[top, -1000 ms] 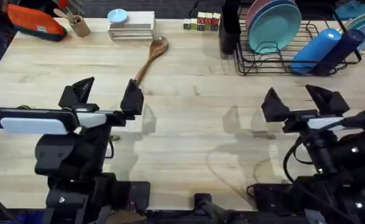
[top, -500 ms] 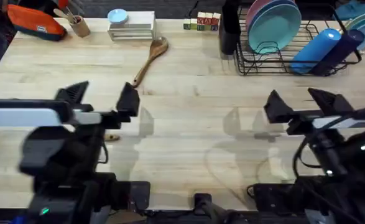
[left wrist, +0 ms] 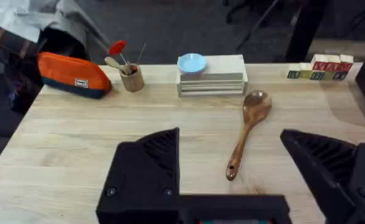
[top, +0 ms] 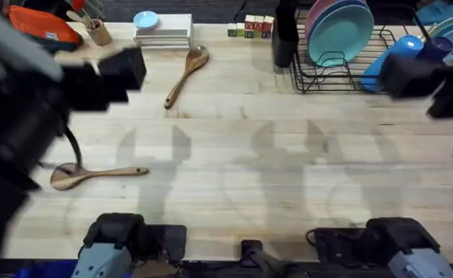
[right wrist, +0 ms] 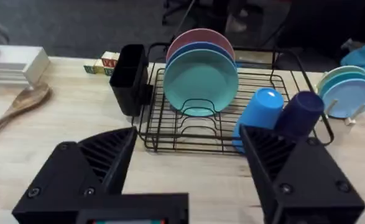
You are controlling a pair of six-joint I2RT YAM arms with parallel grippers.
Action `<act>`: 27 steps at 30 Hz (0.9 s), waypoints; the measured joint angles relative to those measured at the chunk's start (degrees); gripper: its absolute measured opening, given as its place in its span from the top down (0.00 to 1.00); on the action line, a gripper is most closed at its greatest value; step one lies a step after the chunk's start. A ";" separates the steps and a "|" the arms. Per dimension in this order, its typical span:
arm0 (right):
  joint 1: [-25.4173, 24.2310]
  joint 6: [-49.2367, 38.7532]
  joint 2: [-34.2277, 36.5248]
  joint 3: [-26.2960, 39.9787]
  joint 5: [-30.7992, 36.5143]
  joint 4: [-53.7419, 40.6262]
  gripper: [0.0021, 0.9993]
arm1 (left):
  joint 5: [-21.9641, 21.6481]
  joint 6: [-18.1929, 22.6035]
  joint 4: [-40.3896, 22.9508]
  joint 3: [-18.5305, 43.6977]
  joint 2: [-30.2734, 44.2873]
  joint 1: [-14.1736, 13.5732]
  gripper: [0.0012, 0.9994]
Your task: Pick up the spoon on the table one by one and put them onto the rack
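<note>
One wooden spoon (top: 184, 75) lies at the back of the table (top: 249, 177), bowl toward the far edge; it also shows in the left wrist view (left wrist: 247, 129) and the right wrist view (right wrist: 17, 109). A second wooden spoon (top: 95, 175) lies flat near the front left. The black wire rack (top: 326, 77) stands at the back right with a tall black utensil cup (top: 285, 35) at its left end. My left gripper (left wrist: 229, 140) is open, raised above the left side (top: 106, 77). My right gripper (right wrist: 188, 134) is open, raised in front of the rack (right wrist: 170, 142).
Pink, blue and teal plates (right wrist: 201, 78) and two blue cups (right wrist: 281, 112) sit in the rack. Along the back edge are an orange pouch (left wrist: 70, 74), a small brown cup (left wrist: 131, 78), a white box with a blue bowl (left wrist: 210, 74) and letter blocks (top: 249, 28).
Both arms have lifted up and back from low over the table. The left arm's move has uncovered the spoon at the front left. The spoons have not moved.
</note>
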 joint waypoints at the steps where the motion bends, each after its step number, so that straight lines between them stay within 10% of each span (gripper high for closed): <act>1: 0.00 -0.03 2.28 2.33 -0.01 -0.67 0.00 | 0.00 0.00 -1.29 2.63 2.33 0.00 0.01; 2: 0.00 -0.06 10.05 10.58 -0.01 -4.66 0.00 | -0.02 0.05 -6.37 12.17 10.50 0.00 0.01; 13: 0.00 -0.08 29.60 34.45 -0.01 -20.95 0.00 | -0.04 2.62 -25.66 39.09 32.38 0.00 0.01; 27: 0.00 -1.17 33.09 36.76 -0.01 -19.87 0.00 | -0.44 2.99 -31.81 42.76 38.99 0.00 0.01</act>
